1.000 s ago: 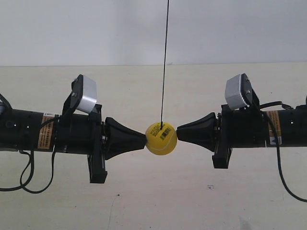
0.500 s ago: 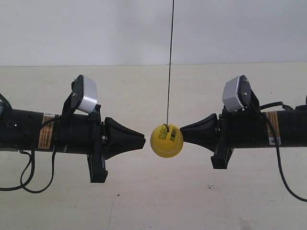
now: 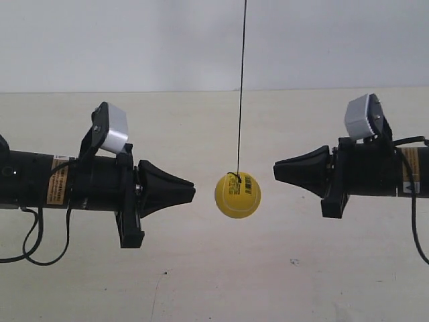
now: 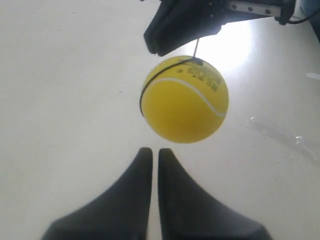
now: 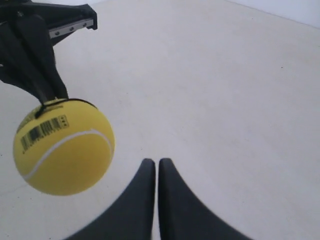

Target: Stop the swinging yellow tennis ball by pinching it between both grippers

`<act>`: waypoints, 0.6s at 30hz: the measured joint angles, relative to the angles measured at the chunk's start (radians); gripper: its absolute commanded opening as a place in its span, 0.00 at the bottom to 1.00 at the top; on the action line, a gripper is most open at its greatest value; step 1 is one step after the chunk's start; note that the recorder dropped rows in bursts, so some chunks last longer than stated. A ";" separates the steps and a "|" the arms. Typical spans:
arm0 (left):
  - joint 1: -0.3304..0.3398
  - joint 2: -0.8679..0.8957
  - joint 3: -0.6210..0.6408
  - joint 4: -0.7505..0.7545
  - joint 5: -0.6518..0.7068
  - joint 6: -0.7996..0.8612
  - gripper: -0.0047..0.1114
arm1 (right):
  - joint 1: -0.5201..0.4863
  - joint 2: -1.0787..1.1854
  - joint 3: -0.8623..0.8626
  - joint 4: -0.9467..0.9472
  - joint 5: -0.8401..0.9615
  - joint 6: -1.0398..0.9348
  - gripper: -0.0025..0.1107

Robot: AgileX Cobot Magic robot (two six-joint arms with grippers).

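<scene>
A pale table (image 3: 201,275) fills the lower scene, with a plain light wall (image 3: 134,40) behind it. Two black cylindrical arms reach in level from opposite sides and face each other: the arm at the exterior view's left (image 3: 40,181) and the arm at the exterior view's right (image 3: 382,176). Each ends in a black cone-shaped tool, one at the exterior view's left (image 3: 192,190) and one at the exterior view's right (image 3: 276,168), the latter sitting slightly higher.

The left wrist view shows the left tool (image 4: 155,152) with its two fingers drawn together, only a thin slit between them, gripping nothing. The right tool (image 5: 156,163) looks the same in its own view: fingers all but touching, nothing between them. A grey-white boxy camera rides on top of each arm, one (image 3: 112,129) behind the first cone and one (image 3: 365,117) behind the second.

The yellow tennis ball (image 3: 237,195) hangs in the gap between the two tool tips, touching neither, with clear air on both sides. It sits about level with the tip at the exterior view's left and a little lower than the other tip. From the left tool the ball (image 4: 184,99) is just ahead of the tips, with the opposite cone beyond it. From the right tool it (image 5: 62,147) lies ahead and off to one side of the tips.

A thin black string (image 3: 241,87) runs straight up from the ball. A black barcode (image 5: 42,131) and a white seam mark its surface.
</scene>
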 measured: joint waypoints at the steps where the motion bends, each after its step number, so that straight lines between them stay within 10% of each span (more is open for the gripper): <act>1: 0.010 0.000 0.000 0.000 0.000 -0.002 0.08 | -0.011 0.000 0.000 -0.005 -0.010 0.002 0.02; 18: 0.148 -0.319 0.000 -0.023 0.042 -0.202 0.08 | -0.028 -0.306 0.000 -0.022 0.093 0.228 0.02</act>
